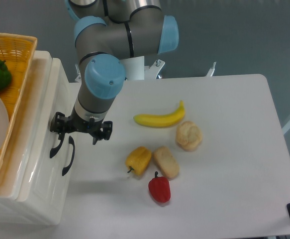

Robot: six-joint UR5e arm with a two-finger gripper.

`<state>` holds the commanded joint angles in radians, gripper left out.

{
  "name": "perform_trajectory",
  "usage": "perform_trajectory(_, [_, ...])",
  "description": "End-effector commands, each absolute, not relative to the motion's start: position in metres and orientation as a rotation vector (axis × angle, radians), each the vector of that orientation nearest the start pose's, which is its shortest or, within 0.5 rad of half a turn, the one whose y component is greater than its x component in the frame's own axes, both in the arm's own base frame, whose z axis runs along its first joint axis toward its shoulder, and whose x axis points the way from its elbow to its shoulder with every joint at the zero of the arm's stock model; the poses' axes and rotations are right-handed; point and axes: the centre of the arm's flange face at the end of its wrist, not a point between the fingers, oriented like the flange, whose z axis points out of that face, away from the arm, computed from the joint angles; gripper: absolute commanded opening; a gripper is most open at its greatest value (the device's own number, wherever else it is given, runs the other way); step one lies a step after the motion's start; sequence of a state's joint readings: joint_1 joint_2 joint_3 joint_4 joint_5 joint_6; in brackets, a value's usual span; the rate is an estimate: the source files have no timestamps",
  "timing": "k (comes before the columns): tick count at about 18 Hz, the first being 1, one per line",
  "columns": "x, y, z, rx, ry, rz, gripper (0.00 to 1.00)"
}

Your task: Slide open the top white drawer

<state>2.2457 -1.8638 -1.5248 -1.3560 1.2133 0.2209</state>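
A white surface [234, 164] is seen carrying a banana [159, 118], a round bread roll [188, 135] just below its right end, a yellow pepper [139, 160], an oblong bread piece [165, 162] beside it, and a red pepper [159, 188] below them. A white cabinet [40, 164] is stood at the left edge.

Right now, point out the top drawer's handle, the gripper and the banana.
top drawer's handle [56, 145]: fixed camera, on the curved black bar below the gripper.
gripper [78, 134]: fixed camera, midway between the fingertips.
banana [159, 119]: fixed camera, on the middle of its yellow curve.
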Motion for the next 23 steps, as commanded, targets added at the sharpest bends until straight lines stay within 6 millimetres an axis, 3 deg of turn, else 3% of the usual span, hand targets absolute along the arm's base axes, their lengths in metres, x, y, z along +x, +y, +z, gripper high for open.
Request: perform_trajectory(23, [-0.265,0.566,0.379,-2.908,-0.688,-0.426,1.00])
